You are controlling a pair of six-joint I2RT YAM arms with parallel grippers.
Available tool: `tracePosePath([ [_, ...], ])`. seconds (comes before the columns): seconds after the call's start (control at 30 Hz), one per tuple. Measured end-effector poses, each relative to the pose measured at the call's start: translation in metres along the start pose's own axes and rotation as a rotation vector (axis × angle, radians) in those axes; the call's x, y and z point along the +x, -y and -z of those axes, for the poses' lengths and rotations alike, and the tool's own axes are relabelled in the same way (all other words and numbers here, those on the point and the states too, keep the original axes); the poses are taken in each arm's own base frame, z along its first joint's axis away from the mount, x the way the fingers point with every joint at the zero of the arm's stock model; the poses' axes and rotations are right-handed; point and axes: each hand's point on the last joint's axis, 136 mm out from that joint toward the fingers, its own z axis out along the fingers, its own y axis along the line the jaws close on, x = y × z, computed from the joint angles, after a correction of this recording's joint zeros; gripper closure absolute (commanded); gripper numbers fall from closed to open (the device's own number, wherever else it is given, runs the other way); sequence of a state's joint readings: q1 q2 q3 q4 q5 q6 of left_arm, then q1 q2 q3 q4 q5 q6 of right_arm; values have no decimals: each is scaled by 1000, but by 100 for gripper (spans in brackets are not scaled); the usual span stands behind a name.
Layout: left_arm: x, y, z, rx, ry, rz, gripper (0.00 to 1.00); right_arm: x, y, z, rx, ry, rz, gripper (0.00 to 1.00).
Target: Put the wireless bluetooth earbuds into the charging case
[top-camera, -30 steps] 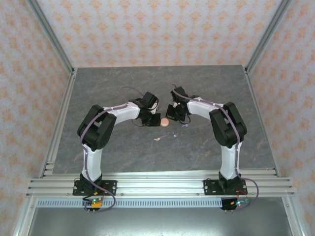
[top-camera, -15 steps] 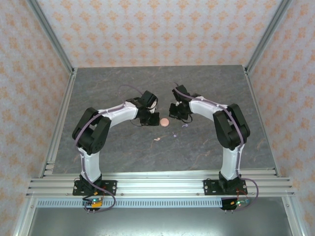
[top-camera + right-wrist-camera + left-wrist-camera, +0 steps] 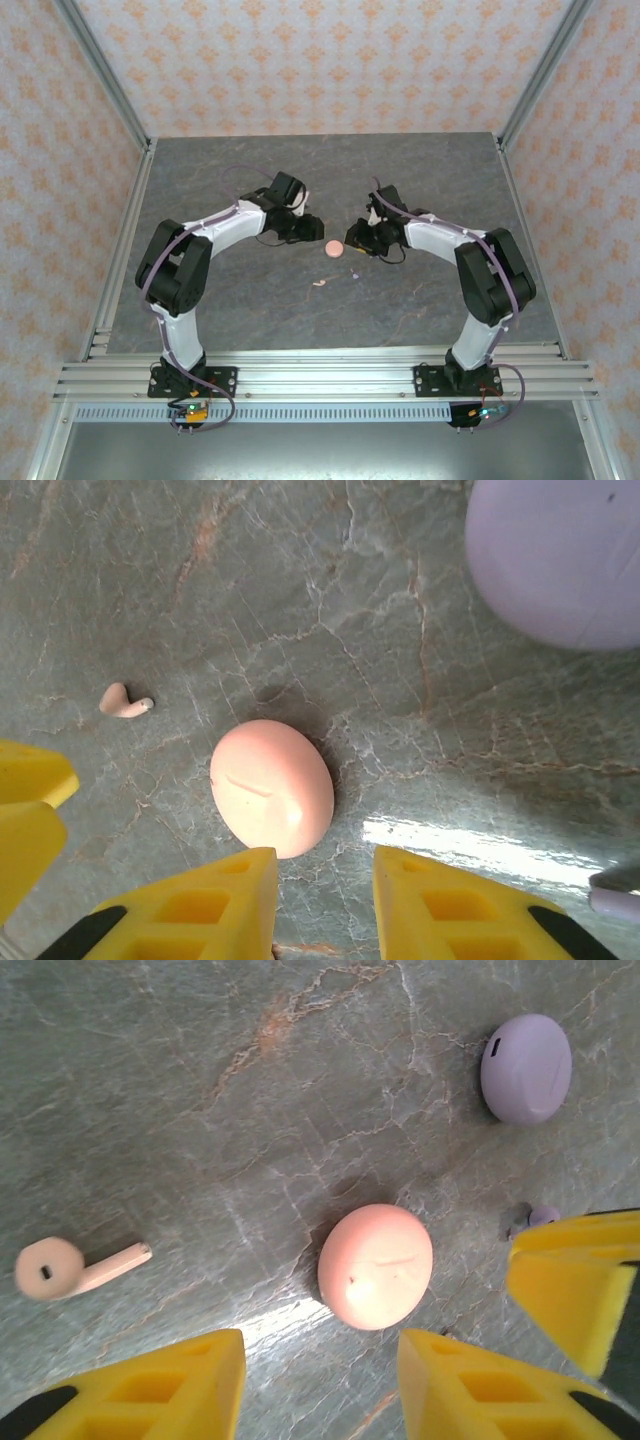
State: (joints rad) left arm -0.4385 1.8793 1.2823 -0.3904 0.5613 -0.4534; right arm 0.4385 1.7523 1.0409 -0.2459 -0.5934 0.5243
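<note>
Left wrist view — left hand [image 3: 320, 1360] parted, empty, near pink case [image 3: 376, 1266]; right hand [image 3: 325, 868] likewise parted — empty.

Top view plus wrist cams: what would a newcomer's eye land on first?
The salmon-pink round case mid-table between the left arm and right arm, both jaws open just short of it. Next, the lavender case nearby and a loose pink earbud lying on the grey table.

open: far table [image 3: 320, 165] | blocked: pink disc [image 3: 333, 249] between left hand [image 3: 311, 231] and right hand [image 3: 357, 239]
</note>
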Motion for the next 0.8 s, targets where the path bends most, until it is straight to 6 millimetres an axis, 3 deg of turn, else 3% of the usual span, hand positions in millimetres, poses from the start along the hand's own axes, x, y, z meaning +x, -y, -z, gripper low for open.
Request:
tracePosePath([
  [0.27,11,-2,-16,52,-38,43,54,-2,-13,-10,-85,-9,-17,68],
  [0.8,15,-1,-39,112,-76,101,54,1,-4,-25,-69,-33,-47,75],
])
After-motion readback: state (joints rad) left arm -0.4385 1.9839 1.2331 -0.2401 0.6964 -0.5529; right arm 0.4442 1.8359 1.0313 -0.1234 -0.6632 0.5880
